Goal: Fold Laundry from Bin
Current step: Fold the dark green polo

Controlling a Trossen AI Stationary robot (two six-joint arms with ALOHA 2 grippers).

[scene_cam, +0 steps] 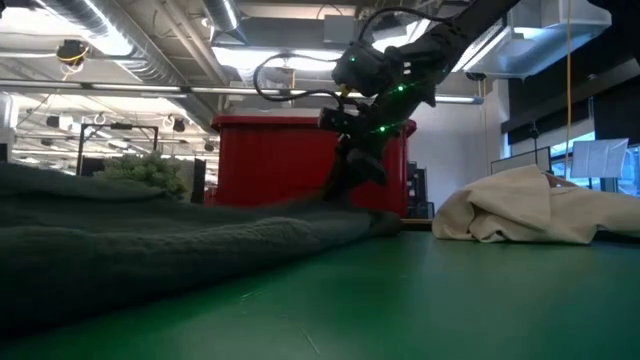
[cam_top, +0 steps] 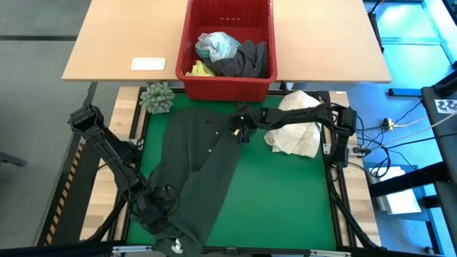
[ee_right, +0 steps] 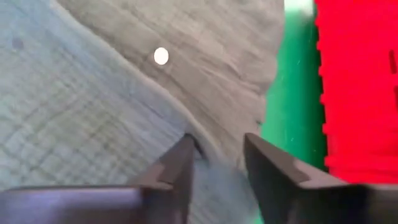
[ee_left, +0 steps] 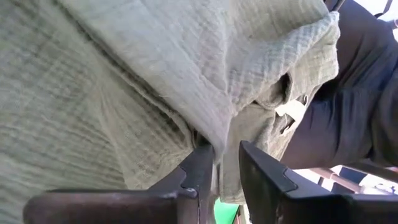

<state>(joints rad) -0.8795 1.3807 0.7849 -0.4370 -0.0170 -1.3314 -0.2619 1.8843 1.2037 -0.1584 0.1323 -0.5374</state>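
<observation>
Currently both claws, left and right, stand slightly parted over the dark shirt, neither visibly gripping; risk: fabric snags a finger on withdrawal, undoing the fold.

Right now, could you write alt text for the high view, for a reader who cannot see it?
A dark green-black cloth garment lies spread on the green table mat, the left hand at its near end and the right hand at its far edge. Behind stands a bright red slotted plastic bin holding more laundry, beside a cream-white cloth bundle.
</observation>
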